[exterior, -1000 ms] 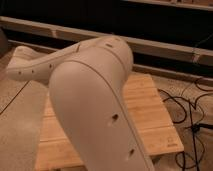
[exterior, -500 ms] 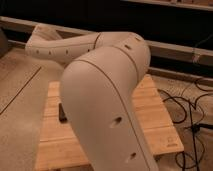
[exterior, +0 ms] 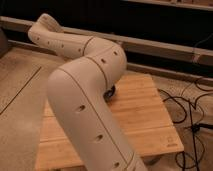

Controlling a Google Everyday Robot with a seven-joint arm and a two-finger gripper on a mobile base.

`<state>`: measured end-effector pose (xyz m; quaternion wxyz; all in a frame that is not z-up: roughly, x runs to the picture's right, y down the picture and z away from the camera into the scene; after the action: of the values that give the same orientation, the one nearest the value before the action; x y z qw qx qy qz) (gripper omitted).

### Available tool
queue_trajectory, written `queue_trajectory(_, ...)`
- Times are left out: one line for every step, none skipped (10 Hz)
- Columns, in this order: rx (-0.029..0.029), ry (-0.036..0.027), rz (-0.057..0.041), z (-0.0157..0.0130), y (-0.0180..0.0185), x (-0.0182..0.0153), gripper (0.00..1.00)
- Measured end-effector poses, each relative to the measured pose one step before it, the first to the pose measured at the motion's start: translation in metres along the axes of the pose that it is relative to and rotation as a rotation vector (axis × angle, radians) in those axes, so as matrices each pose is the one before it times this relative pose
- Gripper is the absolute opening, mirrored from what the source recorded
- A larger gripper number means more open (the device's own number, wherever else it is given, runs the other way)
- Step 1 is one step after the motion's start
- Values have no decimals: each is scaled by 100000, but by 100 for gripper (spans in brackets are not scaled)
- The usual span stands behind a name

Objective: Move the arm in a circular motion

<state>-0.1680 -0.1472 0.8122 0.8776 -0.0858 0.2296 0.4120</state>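
Cream-white arm point(exterior: 85, 95) segments are seen filling the frame, the thick lower link rising from the bottom edge to a bulbous elbow above the wooden table point(exterior: 145, 117), the upper link stretched away to the upper left, where its rounded end is set against a dark wall and a pale ledge point(exterior: 165, 47). Compared with a second ago, the elbow has been carried leftward and back, and more of the table's right side is now exposed; half a second ago the upper link was angled lower and closer. That steady sweep is judged to be part of the circular motion, with the loop apparently still under way. The pincer cannot be made out: its position is taken to lie beyond the arm's far end or behind a link, and whether its fingers are apart or together cannot be told. A small dark object point(exterior: 110, 92) is glimpsed on the table just behind the elbow. Black cables point(exterior: 192, 112) are seen trailing over the floor at right.
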Motion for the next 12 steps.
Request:
queue_trajectory(-4548,-1572,-4494,202,2595,-1573,65)
queue_trajectory(-4478,-1381,-5051,13,2449,-1065,65)
queue_trajectory(-3877,-1532,-3746,-296,1838,-607,65)
queue_trajectory(-5073,-2144,-3904,-469,2172,-511,65)
queue_trajectory(-5287,-2766,-3378,-631,2159,-428,65)
queue_trajectory(-8069,-3733,-5540,-858,3546,23,65)
queue_trajectory(-5671,-2019,-3355,-452,2345,706,65)
queue_trajectory(-4515,-1584,-2030,-373,1686,891,65)
queue_trajectory(-6871,-2682,-2655,-615,2487,1969,65)
queue_trajectory(-2810,-1477,-439,-424,945,1318,65)
queue_trajectory(-1619,-909,536,-349,286,1483,65)
queue_trajectory(366,-1052,2944,-749,-1061,2088,65)
